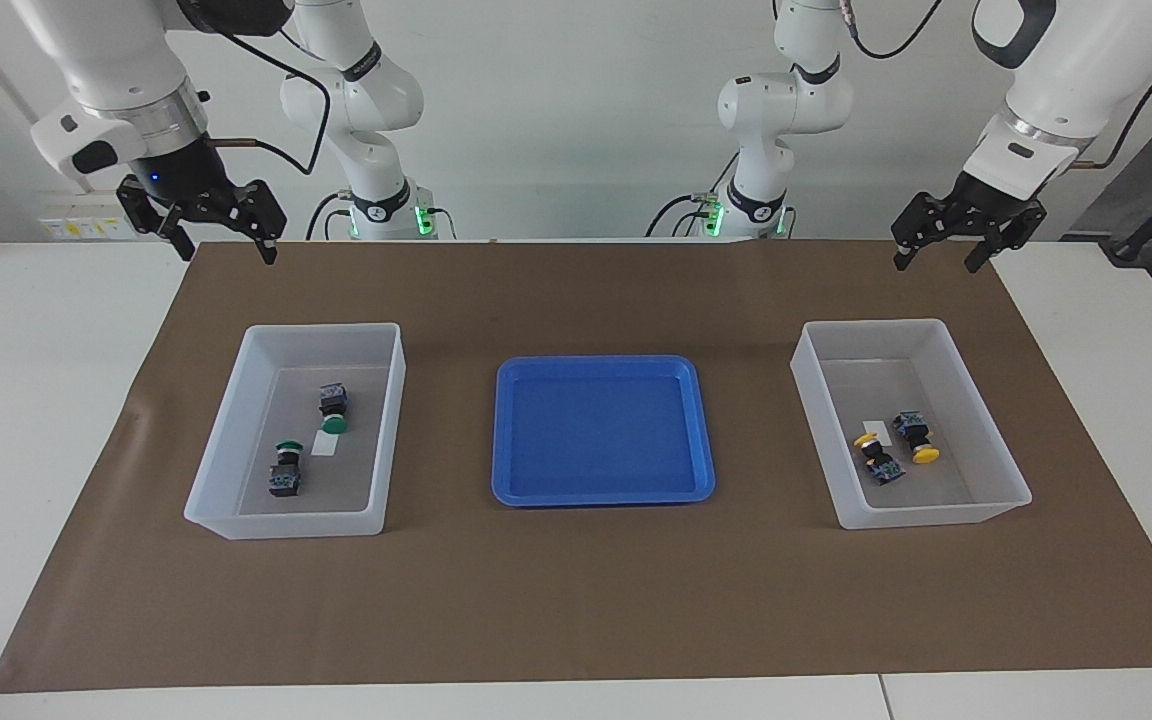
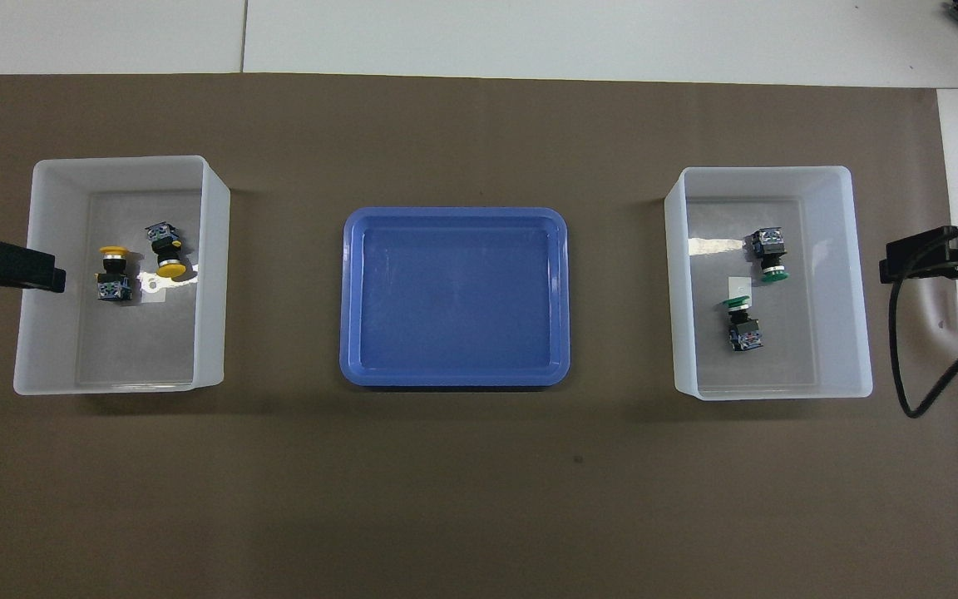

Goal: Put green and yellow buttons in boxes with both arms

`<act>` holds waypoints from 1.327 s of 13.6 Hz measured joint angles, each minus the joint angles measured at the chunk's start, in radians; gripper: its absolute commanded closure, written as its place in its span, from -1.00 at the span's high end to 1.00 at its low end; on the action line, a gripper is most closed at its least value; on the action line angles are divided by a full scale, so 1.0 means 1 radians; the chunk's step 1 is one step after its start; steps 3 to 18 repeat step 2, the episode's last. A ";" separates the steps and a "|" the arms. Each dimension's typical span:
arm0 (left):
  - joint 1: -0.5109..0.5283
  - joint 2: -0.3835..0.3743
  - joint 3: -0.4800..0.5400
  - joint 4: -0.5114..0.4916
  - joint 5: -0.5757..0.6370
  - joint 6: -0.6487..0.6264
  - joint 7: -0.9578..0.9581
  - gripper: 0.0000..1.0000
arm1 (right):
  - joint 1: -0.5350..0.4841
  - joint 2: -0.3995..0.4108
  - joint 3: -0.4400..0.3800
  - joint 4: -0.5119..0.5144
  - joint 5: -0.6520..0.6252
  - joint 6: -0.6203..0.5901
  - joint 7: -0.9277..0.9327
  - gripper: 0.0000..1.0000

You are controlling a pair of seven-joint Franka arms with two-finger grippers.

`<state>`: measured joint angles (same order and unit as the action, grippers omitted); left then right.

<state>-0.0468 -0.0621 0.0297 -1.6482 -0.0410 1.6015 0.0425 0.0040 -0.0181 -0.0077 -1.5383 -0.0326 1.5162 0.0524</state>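
Observation:
Two green buttons [image 1: 334, 408] [image 1: 286, 468] lie in the translucent box [image 1: 221, 440] at the right arm's end; they also show in the overhead view [image 2: 770, 254] [image 2: 741, 320]. Two yellow buttons [image 1: 914, 436] [image 1: 878, 455] lie close together in the other box [image 1: 998, 420] at the left arm's end, and in the overhead view [image 2: 165, 249] [image 2: 113, 270]. My right gripper [image 1: 223, 248] is open and empty, raised well above the mat near its box. My left gripper [image 1: 936, 263] is open and empty, raised likewise near the yellow buttons' box.
A shallow blue tray [image 1: 601, 430] lies empty in the middle of the brown mat [image 1: 576, 600], between the two boxes. A small white label lies in each box. A black cable [image 2: 911, 366] hangs from the right arm beside its box.

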 measured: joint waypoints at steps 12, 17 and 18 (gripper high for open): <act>-0.001 0.000 -0.010 0.000 0.000 0.002 -0.013 1.00 | 0.000 0.000 0.000 -0.001 0.000 -0.003 0.000 1.00; -0.001 0.000 -0.010 0.000 0.000 0.002 -0.013 1.00 | 0.000 0.000 0.000 -0.001 0.000 -0.003 0.000 1.00; -0.001 0.000 -0.010 0.000 0.000 0.002 -0.013 1.00 | 0.000 0.000 0.000 -0.001 0.000 -0.003 0.000 1.00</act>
